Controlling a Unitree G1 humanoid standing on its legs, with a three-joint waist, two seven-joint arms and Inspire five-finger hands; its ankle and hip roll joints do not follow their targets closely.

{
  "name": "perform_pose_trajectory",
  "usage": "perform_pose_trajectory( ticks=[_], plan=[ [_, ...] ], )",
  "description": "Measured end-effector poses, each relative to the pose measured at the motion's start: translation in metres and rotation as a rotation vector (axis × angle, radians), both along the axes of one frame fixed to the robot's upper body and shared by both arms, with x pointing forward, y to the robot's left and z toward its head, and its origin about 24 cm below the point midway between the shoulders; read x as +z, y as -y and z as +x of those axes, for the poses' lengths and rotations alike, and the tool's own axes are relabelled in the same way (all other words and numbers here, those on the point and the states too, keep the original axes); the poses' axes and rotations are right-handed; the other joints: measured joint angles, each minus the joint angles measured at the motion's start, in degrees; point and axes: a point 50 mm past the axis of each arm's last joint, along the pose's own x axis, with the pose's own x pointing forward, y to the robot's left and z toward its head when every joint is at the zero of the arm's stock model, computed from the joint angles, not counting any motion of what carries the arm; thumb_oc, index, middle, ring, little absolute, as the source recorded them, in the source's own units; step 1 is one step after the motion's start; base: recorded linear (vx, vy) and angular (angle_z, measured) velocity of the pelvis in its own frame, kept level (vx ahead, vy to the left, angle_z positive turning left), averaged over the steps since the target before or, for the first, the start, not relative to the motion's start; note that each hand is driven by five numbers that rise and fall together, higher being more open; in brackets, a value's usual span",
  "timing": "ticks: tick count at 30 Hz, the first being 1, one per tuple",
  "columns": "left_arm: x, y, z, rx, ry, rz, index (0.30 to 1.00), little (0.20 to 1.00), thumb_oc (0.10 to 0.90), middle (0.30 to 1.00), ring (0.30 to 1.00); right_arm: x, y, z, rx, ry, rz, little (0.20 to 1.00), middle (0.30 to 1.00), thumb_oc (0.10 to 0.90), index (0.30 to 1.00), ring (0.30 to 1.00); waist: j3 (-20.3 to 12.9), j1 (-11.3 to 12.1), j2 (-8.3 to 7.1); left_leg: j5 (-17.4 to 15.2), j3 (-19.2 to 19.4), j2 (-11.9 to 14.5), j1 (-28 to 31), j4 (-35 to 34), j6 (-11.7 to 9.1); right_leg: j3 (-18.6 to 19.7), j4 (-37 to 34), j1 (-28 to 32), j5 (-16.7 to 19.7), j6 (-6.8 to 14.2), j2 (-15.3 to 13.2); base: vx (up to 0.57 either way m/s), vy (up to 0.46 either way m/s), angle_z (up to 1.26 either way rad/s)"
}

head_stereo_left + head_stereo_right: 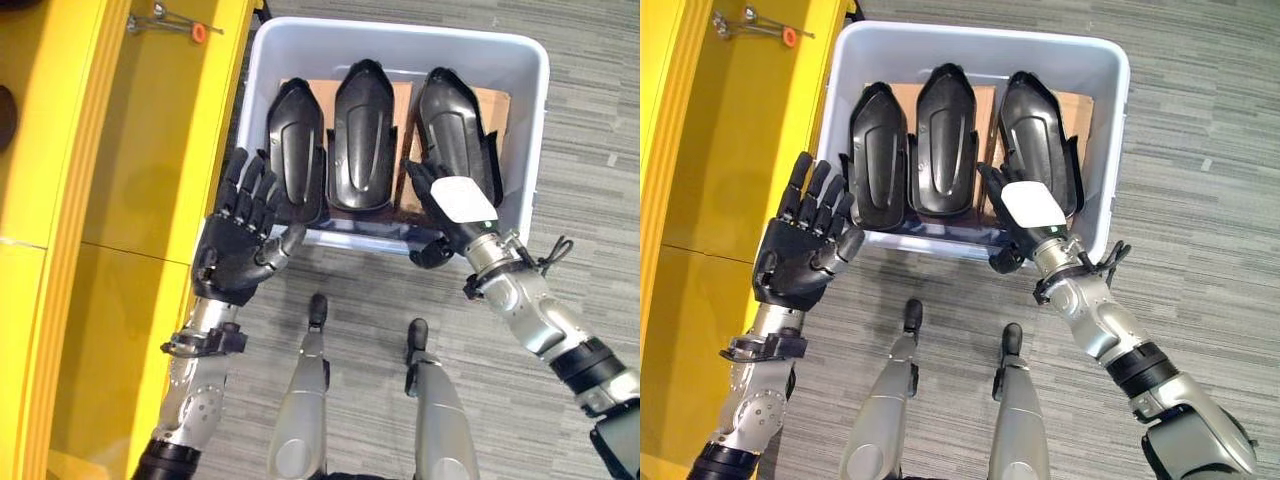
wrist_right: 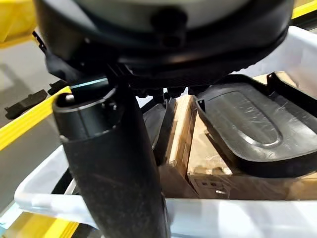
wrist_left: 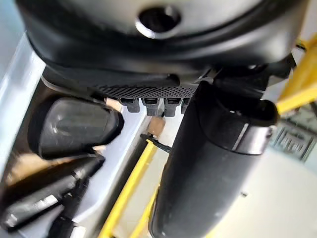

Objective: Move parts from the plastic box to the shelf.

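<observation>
1. Left hand [image 1: 238, 250] of ours hangs spread, fingers straight and holding nothing, just outside the plastic box [image 1: 527, 120] at its 8 o'clock corner, beside the yellow shelf [image 1: 150, 180].
2. Our right hand [image 1: 1025, 225] reaches over the box's near rim at 5 o'clock; fingers lie on the right-hand part [image 1: 455, 130], but they do not grip it.
3. We see 3 black parts side by side in the box on brown cardboard [image 1: 1080, 105]: the left part [image 1: 295, 145], the middle part [image 1: 363, 130] and the right-hand one.
</observation>
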Motion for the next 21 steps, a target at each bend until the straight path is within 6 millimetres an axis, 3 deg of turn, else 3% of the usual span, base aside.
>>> perform_pose_trajectory(
  ticks=[2,5,9,14,17,18,21],
  plan=[
    [0.0,0.001,0.0,0.013,0.002,0.028,1.0,1.0,0.9,1.0,1.0,-0.005,0.003,0.002,-0.016,-0.017,-0.006,1.0,1.0,0.9,1.0,1.0,0.0,0.3,0.01,0.0,0.0,-0.1,-0.3,0.0,0.0,0.0,0.0,-0.2,0.0,0.0,-0.1,0.0,-0.006,0.02],
    [0.0,0.0,-0.001,0.017,-0.001,0.028,1.0,1.0,0.9,1.0,1.0,-0.007,0.011,0.001,-0.007,-0.133,0.287,1.0,1.0,0.9,1.0,1.0,0.0,0.8,0.01,0.1,-0.2,-0.2,-0.9,-0.2,0.1,0.0,-0.3,-0.6,0.0,0.1,-0.1,0.0,-0.023,0.04],
    [-0.003,-0.001,-0.004,0.018,-0.011,0.027,1.0,1.0,0.9,1.0,1.0,-0.008,0.014,-0.009,0.059,-0.265,0.49,1.0,1.0,0.9,1.0,1.0,0.1,1.0,-0.19,0.1,-0.2,-0.4,-1.0,-0.2,0.1,-0.3,-0.3,-0.3,0.0,0.3,-0.3,0.0,-0.056,0.04],
    [0.003,0.0,-0.001,-0.02,0.015,0.026,1.0,1.0,0.9,1.0,1.0,-0.006,-0.028,-0.031,0.461,-0.602,0.66,1.0,1.0,0.9,1.0,1.0,0.2,1.0,-0.54,0.2,-0.2,-0.3,-0.9,0.0,-0.1,-0.6,-0.3,0.1,-0.5,0.4,-0.2,0.0,-0.071,0.04],
    [0.005,0.01,0.001,-0.095,0.035,0.014,1.0,1.0,0.9,1.0,1.0,-0.022,-0.091,-0.061,0.863,-0.946,0.87,1.0,1.0,0.9,1.0,1.0,0.2,0.6,-1.62,0.1,-0.6,-0.1,0.6,0.1,0.0,-1.4,-0.6,2.1,-0.8,0.3,-0.1,0.0,-0.051,0.09],
    [0.009,0.006,0.0,-0.089,0.053,0.028,1.0,1.0,0.9,1.0,1.0,-0.026,-0.095,-0.064,0.919,-1.004,0.993,1.0,1.0,0.9,1.0,1.0,0.2,1.0,-1.64,0.0,-0.9,-0.1,0.6,0.1,0.2,-1.7,-0.6,2.2,-0.9,0.3,-0.1,-0.01,-0.013,0.13],
    [0.011,-0.002,-0.004,-0.105,0.071,0.065,1.0,1.0,0.9,1.0,1.0,-0.036,-0.102,-0.069,0.959,-1.056,1.11,1.0,1.0,0.9,1.0,1.0,0.2,1.5,-1.61,-0.3,-0.9,-0.5,0.5,0.1,0.3,-1.6,-0.6,2.2,-1.4,0.4,-0.4,-0.01,-0.004,0.06]
  ],
)
